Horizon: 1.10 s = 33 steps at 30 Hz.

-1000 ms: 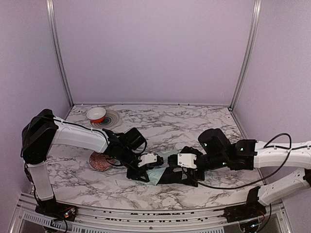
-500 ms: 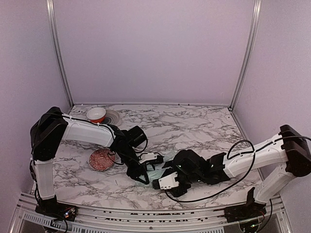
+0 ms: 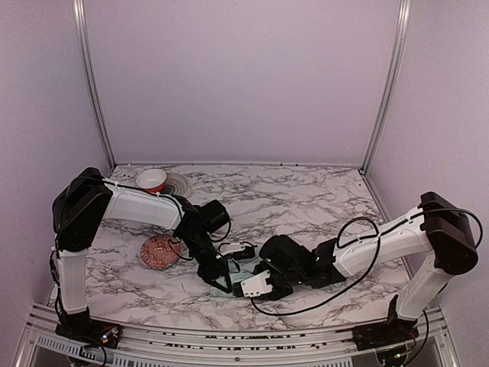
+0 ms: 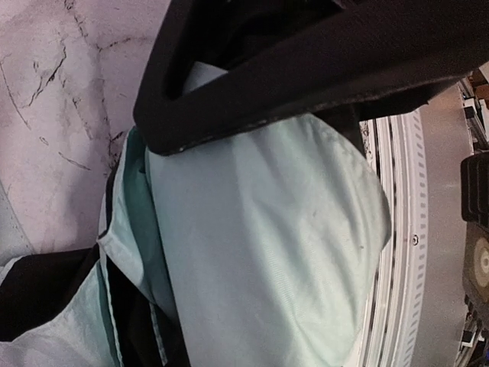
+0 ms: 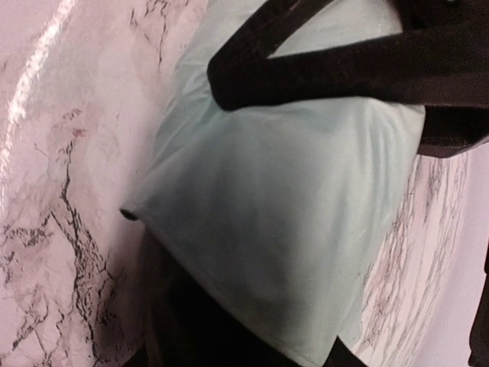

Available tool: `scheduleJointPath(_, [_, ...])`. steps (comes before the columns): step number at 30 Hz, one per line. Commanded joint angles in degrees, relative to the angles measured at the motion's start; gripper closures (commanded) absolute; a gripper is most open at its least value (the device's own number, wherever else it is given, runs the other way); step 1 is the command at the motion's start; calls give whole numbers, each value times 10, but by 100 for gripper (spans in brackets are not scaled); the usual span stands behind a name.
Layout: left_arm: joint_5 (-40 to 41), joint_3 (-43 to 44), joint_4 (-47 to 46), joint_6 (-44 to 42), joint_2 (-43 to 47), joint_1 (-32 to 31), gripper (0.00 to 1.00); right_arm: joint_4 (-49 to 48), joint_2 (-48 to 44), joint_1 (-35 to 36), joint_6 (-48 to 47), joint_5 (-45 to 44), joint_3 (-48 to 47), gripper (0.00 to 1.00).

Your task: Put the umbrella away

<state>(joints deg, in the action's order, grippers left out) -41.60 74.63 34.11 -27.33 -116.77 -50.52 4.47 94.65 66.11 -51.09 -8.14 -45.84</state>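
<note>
The umbrella [image 3: 238,272] lies crumpled on the marble near the front edge, only a patch of its mint-green fabric showing between the two arms. My left gripper [image 3: 224,277] comes in from the left, shut on a fold of it. In the left wrist view the fabric [image 4: 267,252] bulges under a black finger [image 4: 306,69], with black lining at the lower left. My right gripper [image 3: 256,284] reaches in from the right. Its finger [image 5: 344,73] presses across the mint fabric [image 5: 283,199], and the jaws are still closing on that fold. The lower fingers of both are hidden.
A red patterned bowl [image 3: 159,252] sits just left of the left arm's forearm. At the back left, a red-and-white bowl [image 3: 151,180] rests on a white plate [image 3: 177,188]. The table's metal front rail [image 3: 229,336] runs close below the umbrella.
The right arm has swung left and forward to the umbrella's near side, and its jaws have narrowed onto the fabric. The left gripper has kept its hold, shifting slightly.
</note>
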Motion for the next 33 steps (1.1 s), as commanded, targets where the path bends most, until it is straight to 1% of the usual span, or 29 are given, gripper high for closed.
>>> scheduleJointPath(1, [48,-17,76,2,-58,-5,100,12,4,9,3,36,-27,64])
scheduleJointPath(2, [53,-13,75,7,-59,-3,93,17,3,9,9,41,-28,68])
scheduleJointPath(5, [90,-16,35,47,-38,6,55,33,-3,9,27,44,-25,79])
scheduleJointPath(6, [105,-26,10,59,-19,9,44,41,-5,8,31,44,-24,81])
scheduleJointPath(7, [128,-47,-27,73,15,15,39,55,-8,7,41,45,-22,85])
scheduleJointPath(8, [146,-70,-87,84,43,19,35,68,-10,4,48,49,-22,86])
scheduleJointPath(9, [160,-93,-128,92,77,23,30,84,-12,0,58,59,-23,87])
scheduleJointPath(11, [170,-144,-209,89,140,24,23,121,-14,-14,78,95,-28,87])
scheduleJointPath(13, [176,-190,-274,80,195,25,21,154,-13,-29,98,128,-34,89])
scheduleJointPath(18, [219,-307,-403,39,313,16,22,232,4,-72,153,224,-57,89])
scheduleJointPath(20, [234,-360,-443,-12,356,2,25,263,21,-91,167,265,-67,89])
scheduleJointPath(22, [260,-385,-447,-66,384,-31,27,291,42,-98,176,293,-79,89])
scheduleJointPath(25, [323,-388,-439,-121,388,-95,28,325,79,-109,188,328,-98,89])
scheduleJointPath(28, [383,-381,-447,-144,363,-131,23,334,112,-119,198,357,-110,89])
scheduleJointPath(31, [397,-364,-441,-172,335,-142,19,347,143,-130,209,391,-133,89])
scheduleJointPath(33, [385,-348,-434,-175,313,-149,17,360,164,-137,212,402,-152,89])
